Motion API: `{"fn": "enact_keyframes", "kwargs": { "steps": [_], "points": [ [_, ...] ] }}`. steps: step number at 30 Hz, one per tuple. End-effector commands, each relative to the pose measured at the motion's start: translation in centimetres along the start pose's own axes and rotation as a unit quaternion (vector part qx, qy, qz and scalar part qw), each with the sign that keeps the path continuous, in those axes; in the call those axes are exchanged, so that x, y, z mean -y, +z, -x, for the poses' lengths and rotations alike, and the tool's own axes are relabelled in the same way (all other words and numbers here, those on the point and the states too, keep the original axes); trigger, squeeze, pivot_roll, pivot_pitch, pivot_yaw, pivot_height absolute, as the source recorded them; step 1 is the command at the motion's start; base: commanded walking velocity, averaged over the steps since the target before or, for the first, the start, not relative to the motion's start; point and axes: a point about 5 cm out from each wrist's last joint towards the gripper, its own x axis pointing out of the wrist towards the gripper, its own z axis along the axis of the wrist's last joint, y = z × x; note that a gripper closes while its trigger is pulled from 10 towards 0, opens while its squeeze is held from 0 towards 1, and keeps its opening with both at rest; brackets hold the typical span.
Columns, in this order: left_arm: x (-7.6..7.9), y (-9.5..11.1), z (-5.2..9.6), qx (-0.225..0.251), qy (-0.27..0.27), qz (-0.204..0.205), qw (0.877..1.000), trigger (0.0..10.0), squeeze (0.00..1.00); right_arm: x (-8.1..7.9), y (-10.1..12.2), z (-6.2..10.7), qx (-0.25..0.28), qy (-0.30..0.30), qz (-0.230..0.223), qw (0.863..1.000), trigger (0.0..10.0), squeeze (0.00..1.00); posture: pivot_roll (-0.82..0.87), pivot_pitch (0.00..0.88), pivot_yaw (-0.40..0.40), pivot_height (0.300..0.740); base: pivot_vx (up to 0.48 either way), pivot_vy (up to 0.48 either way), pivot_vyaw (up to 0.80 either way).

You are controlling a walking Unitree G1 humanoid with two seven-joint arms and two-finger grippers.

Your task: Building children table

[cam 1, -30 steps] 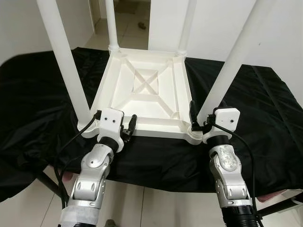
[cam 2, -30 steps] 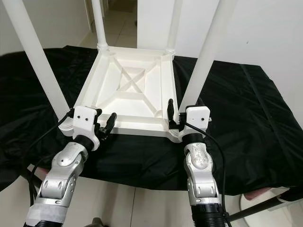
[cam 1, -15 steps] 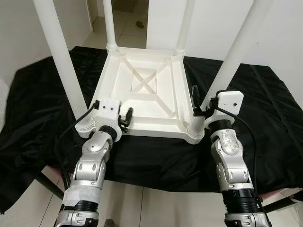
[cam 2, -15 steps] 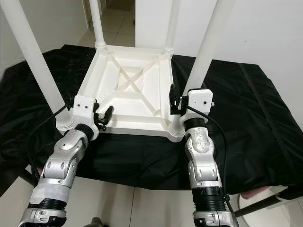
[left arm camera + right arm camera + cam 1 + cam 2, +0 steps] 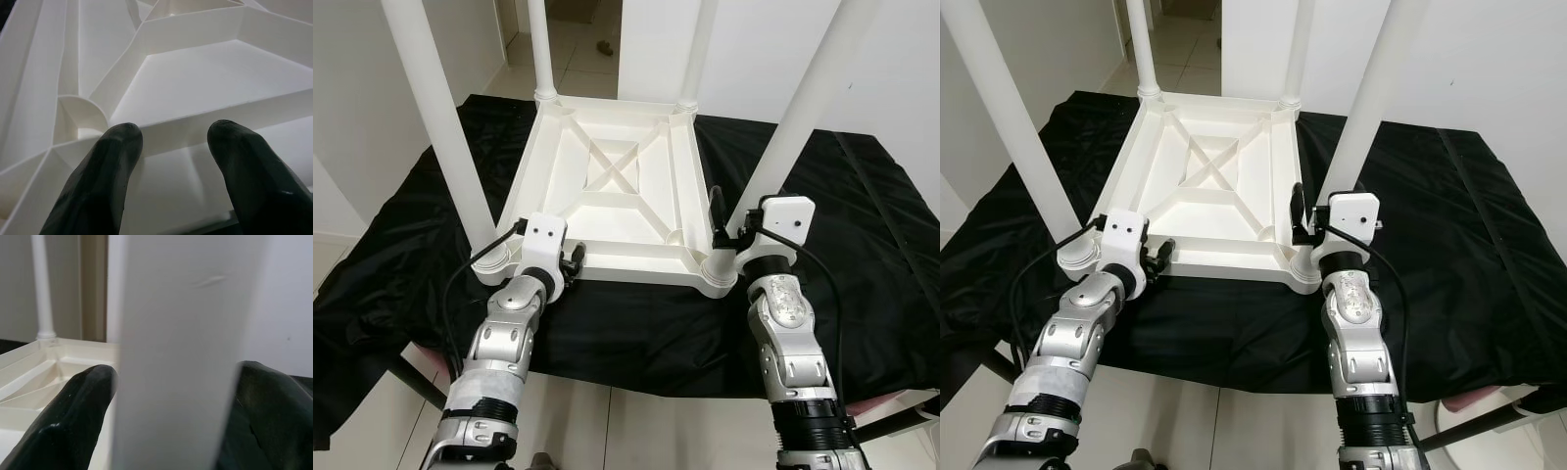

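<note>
- A white plastic children's table (image 5: pixel 612 191) lies upside down on a black cloth (image 5: pixel 401 245), its ribbed underside facing up with a cross brace at the centre.
- The cloth covers a low stand; light floor tiles (image 5: pixel 568 69) show beyond the table's far edge.
- Four white legs rise from the table's corners: near-left leg (image 5: pixel 445 137), near-right leg (image 5: pixel 803 117), far-left leg (image 5: pixel 540 44) and far-right leg (image 5: pixel 697 49).
- The left gripper (image 5: pixel 576 262) sits at the table's near edge, just inboard of the near-left leg's socket.
- In the left wrist view, its two black fingers (image 5: pixel 105 176) stand apart, tips resting against a raised white rib of the table's underside. Nothing is clamped between them; the fingers are spread.
- A round corner socket (image 5: pixel 80 115) of the table shows just beyond that rib in the left wrist view.
- The right gripper (image 5: pixel 729 220) is at the table's near-right corner, at the base of the near-right leg.
- In the right wrist view, the white leg (image 5: pixel 181 352) stands upright between the two black fingers (image 5: pixel 73 416), one finger on either side and both pressed to it. The gripper is closed around this leg.
- One right finger (image 5: pixel 1296 208) points upward on the table side of that leg.
- Black cables (image 5: pixel 460 284) run from both wrist housings back along the silver arms.
- The table stays flat on the cloth, all four legs seated in their sockets.
</note>
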Motion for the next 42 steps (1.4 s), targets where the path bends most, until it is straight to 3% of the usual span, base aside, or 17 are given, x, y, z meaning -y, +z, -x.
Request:
{"fn": "enact_keyframes", "kwargs": {
  "steps": [1,7,12,21,25,27,31,36,37,42],
  "points": [
    [-1.9,-2.4,0.6,-0.06,0.126,-0.015,0.99,10.0,0.0,0.6,0.0,0.1,-0.003,-0.012,0.003,1.0,10.0,0.0,0.04,0.044,0.013,0.74,0.0,0.0,0.0],
    [-2.7,-3.4,1.1,-0.086,0.133,-0.027,0.987,10.0,0.0,0.7,0.1,0.2,-0.004,-0.014,0.003,1.0,10.0,0.0,0.04,0.046,0.017,0.74,0.0,0.0,0.0],
    [-4.2,-4.6,3.0,-0.125,0.119,-0.04,0.984,10.0,0.0,0.2,-0.4,1.0,-0.015,-0.006,0.003,1.0,10.0,0.0,0.06,0.051,0.022,0.74,0.0,0.0,0.0],
    [-4.5,-6.8,6.5,-0.17,0.106,-0.038,0.979,10.0,0.0,-0.1,-1.4,2.8,-0.039,0.006,0.014,0.999,10.0,0.0,0.07,0.058,0.023,0.74,0.0,0.0,0.0],
    [-3.6,-6.6,7.0,-0.153,0.084,-0.035,0.984,10.0,0.0,-0.2,-1.6,3.1,-0.04,0.003,0.016,0.999,10.0,0.0,0.08,0.059,0.014,0.74,0.0,0.0,0.0],
    [-2.6,-4.5,6.4,-0.084,0.062,-0.03,0.994,10.0,0.0,-0.5,-1.6,3.4,-0.036,0.003,0.019,0.999,10.0,0.0,0.08,0.057,0.006,0.74,0.0,0.0,0.0],
    [-1.6,-2.4,6.3,-0.027,0.045,-0.014,0.999,10.0,0.0,-0.7,-1.8,4.5,-0.042,-0.007,0.019,0.999,10.0,0.0,0.08,0.055,0.0,0.74,0.0,0.0,0.0],
    [-1.3,-2.1,6.8,-0.011,0.038,-0.005,0.999,10.0,0.0,-1.2,-2.4,5.7,-0.06,0.01,0.014,0.998,10.0,0.0,0.07,0.056,-0.002,0.74,0.0,0.0,0.0],
    [-1.5,-2.6,6.9,-0.018,0.038,-0.01,0.999,10.0,0.0,-1.9,-2.6,5.7,-0.068,0.044,-0.007,0.997,10.0,0.0,0.07,0.055,-0.001,0.74,0.0,0.0,0.0],
    [-2.7,-3.1,7.4,-0.027,0.046,-0.026,0.998,10.0,0.0,-1.4,-2.4,4.0,-0.056,0.059,-0.008,0.997,10.0,0.0,0.07,0.051,0.0,0.74,0.0,0.0,0.0]
  ]
}}
